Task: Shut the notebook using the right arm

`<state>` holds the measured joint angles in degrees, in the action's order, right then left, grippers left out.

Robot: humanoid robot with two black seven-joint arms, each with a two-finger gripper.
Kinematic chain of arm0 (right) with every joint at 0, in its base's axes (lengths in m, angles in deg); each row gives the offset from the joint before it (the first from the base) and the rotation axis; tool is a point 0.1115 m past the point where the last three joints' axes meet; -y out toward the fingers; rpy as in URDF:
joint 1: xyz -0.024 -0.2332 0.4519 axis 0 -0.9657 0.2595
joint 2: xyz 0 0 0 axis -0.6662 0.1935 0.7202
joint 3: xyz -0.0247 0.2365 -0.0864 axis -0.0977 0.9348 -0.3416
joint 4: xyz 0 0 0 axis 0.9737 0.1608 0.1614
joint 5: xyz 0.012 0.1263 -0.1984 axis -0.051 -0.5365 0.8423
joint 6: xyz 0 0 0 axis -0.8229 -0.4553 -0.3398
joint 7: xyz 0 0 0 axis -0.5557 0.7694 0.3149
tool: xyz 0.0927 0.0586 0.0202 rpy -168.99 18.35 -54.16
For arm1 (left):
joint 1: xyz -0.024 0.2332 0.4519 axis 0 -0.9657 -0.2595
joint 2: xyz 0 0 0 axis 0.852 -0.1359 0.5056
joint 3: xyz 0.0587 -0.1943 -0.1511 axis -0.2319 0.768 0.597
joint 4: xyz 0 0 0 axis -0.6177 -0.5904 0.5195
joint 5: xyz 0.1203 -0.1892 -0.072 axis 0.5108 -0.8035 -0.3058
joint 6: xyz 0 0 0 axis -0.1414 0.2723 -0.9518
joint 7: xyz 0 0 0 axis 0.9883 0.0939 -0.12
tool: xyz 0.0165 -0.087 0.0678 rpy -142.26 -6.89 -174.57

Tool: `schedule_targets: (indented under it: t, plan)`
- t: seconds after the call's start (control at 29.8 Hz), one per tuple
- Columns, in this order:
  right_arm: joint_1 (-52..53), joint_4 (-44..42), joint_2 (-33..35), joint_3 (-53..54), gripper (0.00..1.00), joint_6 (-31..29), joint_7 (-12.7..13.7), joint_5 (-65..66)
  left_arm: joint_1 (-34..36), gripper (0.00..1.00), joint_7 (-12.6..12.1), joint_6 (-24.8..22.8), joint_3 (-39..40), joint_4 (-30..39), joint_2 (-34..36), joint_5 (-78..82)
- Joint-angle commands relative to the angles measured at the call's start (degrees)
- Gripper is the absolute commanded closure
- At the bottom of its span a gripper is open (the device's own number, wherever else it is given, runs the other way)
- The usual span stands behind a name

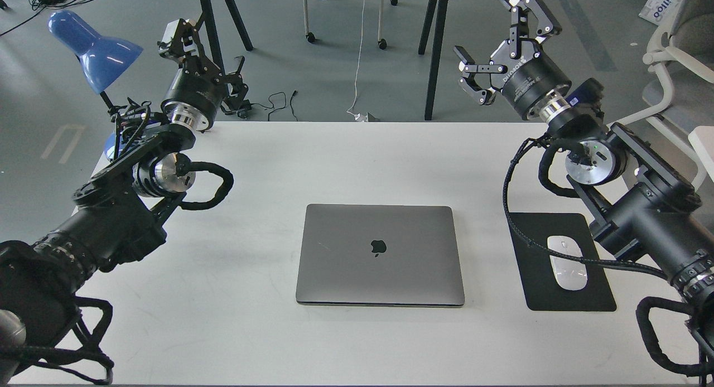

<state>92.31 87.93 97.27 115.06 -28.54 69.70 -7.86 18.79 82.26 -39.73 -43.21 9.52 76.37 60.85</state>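
The notebook (357,264), a space-grey laptop, lies shut and flat on the middle of the white table (390,158), its lid with the dark apple logo facing up. My right arm (630,203) comes in from the right. Its gripper (481,23) is open and empty, raised high beyond the table's far right edge, well away from the notebook. My left gripper (207,48) is open and empty, raised at the far left corner beside the blue lamp.
A black mouse pad (535,289) with a white mouse (566,270) lies right of the notebook, under my right arm. A blue lamp (95,47) stands at the far left corner. A white chair (669,63) stands at the right, and black table legs (432,52) beyond.
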Motion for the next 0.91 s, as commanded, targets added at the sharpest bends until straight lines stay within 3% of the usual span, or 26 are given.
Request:
schedule_targets:
  t: [0.0, 0.64, 0.87]
  plan:
    - [-2.7, 0.6, 0.0, 3.7, 0.0, 0.0, -0.1, 0.0, 0.0, 0.0, 0.0, 0.0, 0.0, 0.0, 0.0, 0.0]
    - [-3.0, -0.7, 0.4, 2.2, 0.0, -2.1, -0.7, 0.5, -0.1, 0.0, 0.0, -0.1, -0.1, 0.0, 0.0, 0.2]
    - [0.2, -6.2, -0.4, 0.1, 0.0, -1.7, -0.7, 0.6, -0.1, 0.0, 0.0, -0.1, 0.0, 0.0, -0.1, 0.3]
